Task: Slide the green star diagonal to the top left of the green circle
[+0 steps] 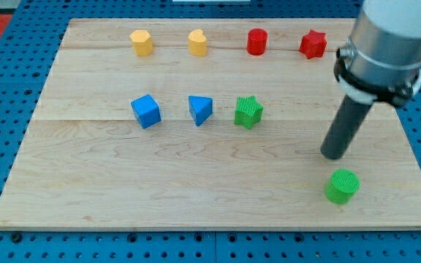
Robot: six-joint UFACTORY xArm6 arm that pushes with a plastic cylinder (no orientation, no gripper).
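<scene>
Green star (248,112) mid-board, right end of row with blue cube (146,111), blue triangle (201,109). Green circle (342,185) lower right. My tip (332,155) just above circle, apart, well right of star. No gripper on rod, nothing held. Star already up-left of circle but far; I judge push rightward needed, so tip must get round to star's left.

A grey cylindrical arm body, ringed by a black clamp, narrows to my tip (333,155), a dark rod.
</scene>
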